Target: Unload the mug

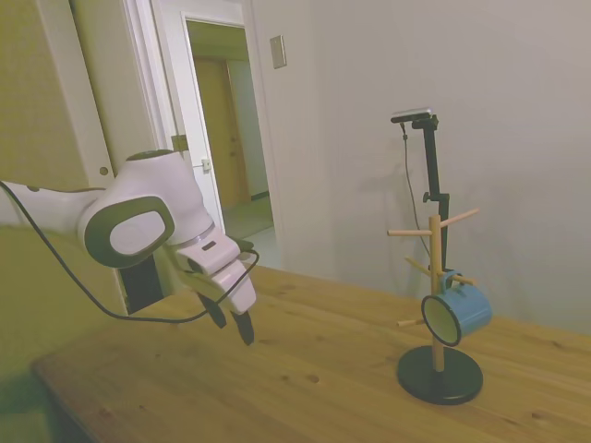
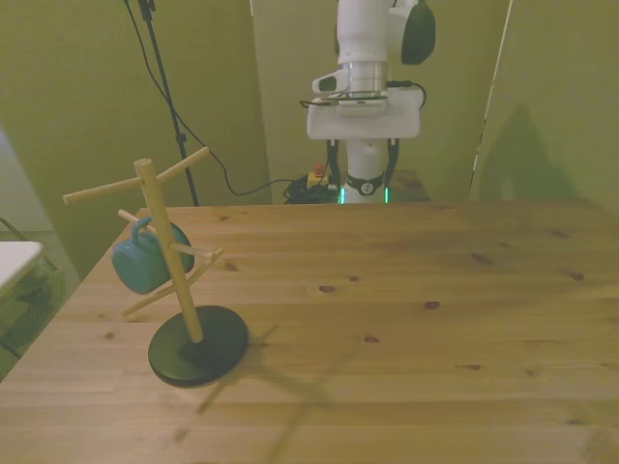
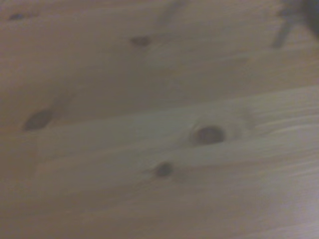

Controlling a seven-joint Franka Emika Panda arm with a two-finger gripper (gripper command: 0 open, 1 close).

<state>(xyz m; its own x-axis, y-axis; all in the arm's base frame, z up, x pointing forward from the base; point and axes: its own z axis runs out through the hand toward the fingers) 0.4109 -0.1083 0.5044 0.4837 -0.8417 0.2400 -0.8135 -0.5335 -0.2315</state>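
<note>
Wooden counter (image 1: pixel 314 369) carries the mug (image 1: pixel 459 312) on its rack (image 1: pixel 436 305), well apart from your released hand (image 1: pixel 232 326); approach comes first, then grasp it.

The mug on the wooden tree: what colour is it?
Blue-teal outside, white inside; the mug shows best in the side view.

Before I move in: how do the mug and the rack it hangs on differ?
The mug is blue-teal with a white inside and dark rim; the rack is pale wooden pegs on a post with a round black base. The mug hangs tipped on its side from a lower peg, its opening sideways; the rack stands upright on the table. The mug is small, the rack much taller. Both sit far from the gripper.
</note>
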